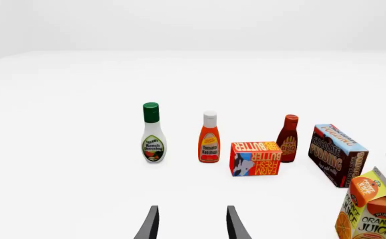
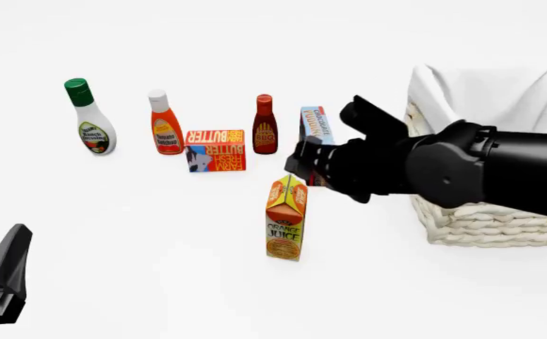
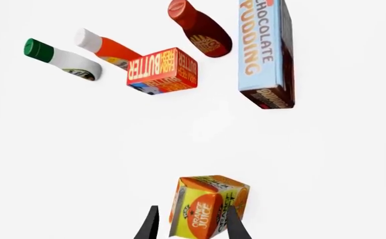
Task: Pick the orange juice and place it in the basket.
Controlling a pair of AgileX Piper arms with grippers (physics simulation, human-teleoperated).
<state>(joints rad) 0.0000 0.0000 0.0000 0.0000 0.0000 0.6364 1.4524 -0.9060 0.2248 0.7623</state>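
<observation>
— Right gripper [image 3: 191,225]?
— Spread wide, fingers still short of the juice carton's [image 3: 206,205] top, apparently not yet closed on it.
— Carton's place?
— Upright on the table [image 2: 160,233], just left of the basket [image 2: 481,222], nearer than the other groceries.
— Left gripper [image 1: 191,225]?
— Low at the near left, open, holding nothing.
— Further back?
— A row: ranch dressing bottle [image 2: 92,118], ketchup bottle [image 2: 165,123], butter box [image 2: 216,150], BBQ sauce bottle [image 2: 265,125], then a pudding box [image 2: 315,127] partly hidden behind the right arm.
</observation>
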